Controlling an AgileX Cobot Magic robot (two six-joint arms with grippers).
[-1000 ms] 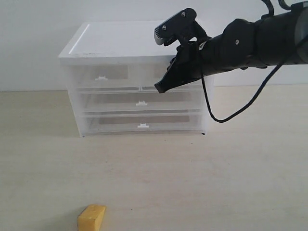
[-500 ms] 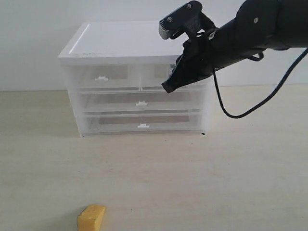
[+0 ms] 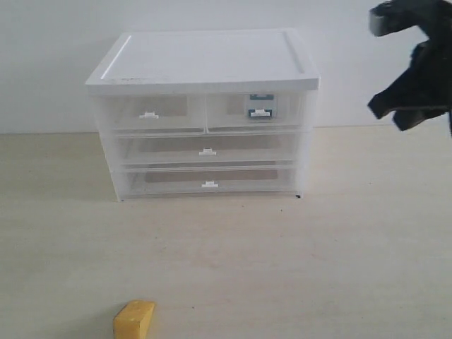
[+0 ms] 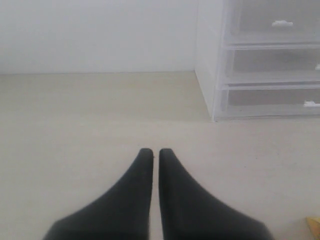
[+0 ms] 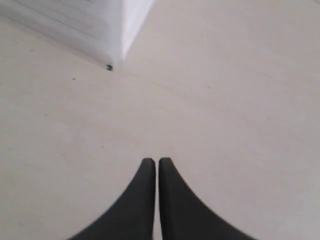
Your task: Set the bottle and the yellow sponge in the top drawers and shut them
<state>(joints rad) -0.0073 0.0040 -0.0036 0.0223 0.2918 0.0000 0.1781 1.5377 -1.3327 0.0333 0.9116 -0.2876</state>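
The white cabinet (image 3: pixel 205 60) stands at the back with both top drawers shut. The bottle (image 3: pixel 260 106) shows through the translucent front of the right top drawer (image 3: pixel 256 113). The left top drawer (image 3: pixel 148 114) looks empty. The yellow sponge (image 3: pixel 134 319) lies on the table near the front edge, left of centre; a yellow sliver of it (image 4: pixel 314 224) shows at the edge of the left wrist view. My right gripper (image 5: pixel 156 161) is shut and empty, pulled back to the far right (image 3: pixel 402 113). My left gripper (image 4: pixel 152 151) is shut above bare table, out of the exterior view.
Two full-width drawers (image 3: pixel 206 152) sit shut below the top pair. The cabinet's lower corner (image 5: pixel 117 55) shows in the right wrist view. The beige table (image 3: pixel 296 268) spreads in front of the cabinet; a white wall stands behind.
My right arm has drawn back from the front of the right top drawer to the far right edge. The bottle inside that drawer is now uncovered. The sponge has not moved.
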